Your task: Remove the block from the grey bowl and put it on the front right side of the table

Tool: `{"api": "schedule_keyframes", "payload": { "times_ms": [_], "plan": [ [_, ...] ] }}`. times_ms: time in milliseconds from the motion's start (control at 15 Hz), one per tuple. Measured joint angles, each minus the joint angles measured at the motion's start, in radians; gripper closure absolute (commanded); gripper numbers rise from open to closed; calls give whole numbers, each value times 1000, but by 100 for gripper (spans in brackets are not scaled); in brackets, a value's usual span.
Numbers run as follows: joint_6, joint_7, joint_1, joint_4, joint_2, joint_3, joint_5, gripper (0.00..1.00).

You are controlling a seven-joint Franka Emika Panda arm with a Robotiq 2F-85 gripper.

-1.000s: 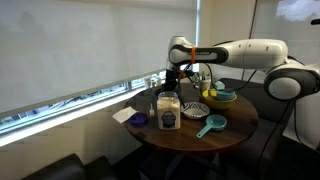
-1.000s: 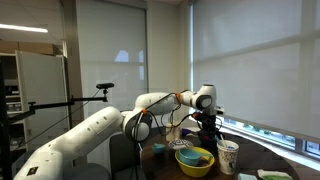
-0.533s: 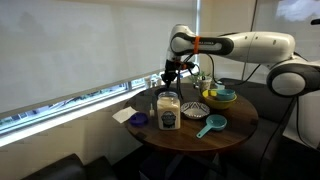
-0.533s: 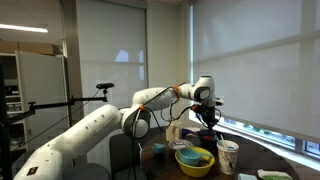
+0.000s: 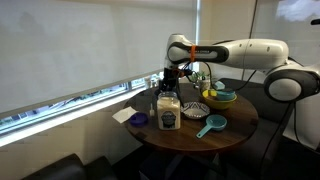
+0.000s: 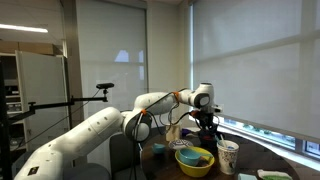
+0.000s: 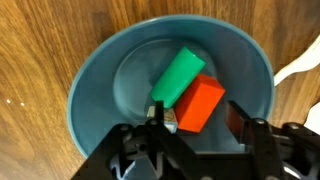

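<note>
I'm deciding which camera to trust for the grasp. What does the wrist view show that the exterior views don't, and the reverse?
Only the wrist view: the inside of the blue-grey bowl, where a green block and a red block lie touching, with the open gripper just above them.
Only the exterior views: the whole arm, the window blinds, a dark-labelled jar and a teal scoop.
Both: the gripper low over the brown table.

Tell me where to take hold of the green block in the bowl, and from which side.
Probably come from straight above; the wall of the blue-grey bowl blocks the sides. Pinch the green block across its narrow width, hand turned to its diagonal. The red block crowds one long side, leaving little room.
</note>
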Motion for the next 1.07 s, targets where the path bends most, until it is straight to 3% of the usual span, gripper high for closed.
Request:
{"api": "schedule_keyframes", "payload": {
  "times_ms": [67, 200, 267, 533, 800, 1067],
  "plan": [
    [0, 0, 3, 0, 0, 0, 0, 0],
    [0, 0, 9, 1, 0, -1, 0, 9],
    [0, 0, 12, 1, 0, -2, -1, 24],
    [0, 3, 16, 1, 4, -3, -1, 52],
    [0, 8, 16, 1, 13, -3, -1, 59],
    [4, 17, 16, 1, 23, -6, -3, 56]
  ]
}}
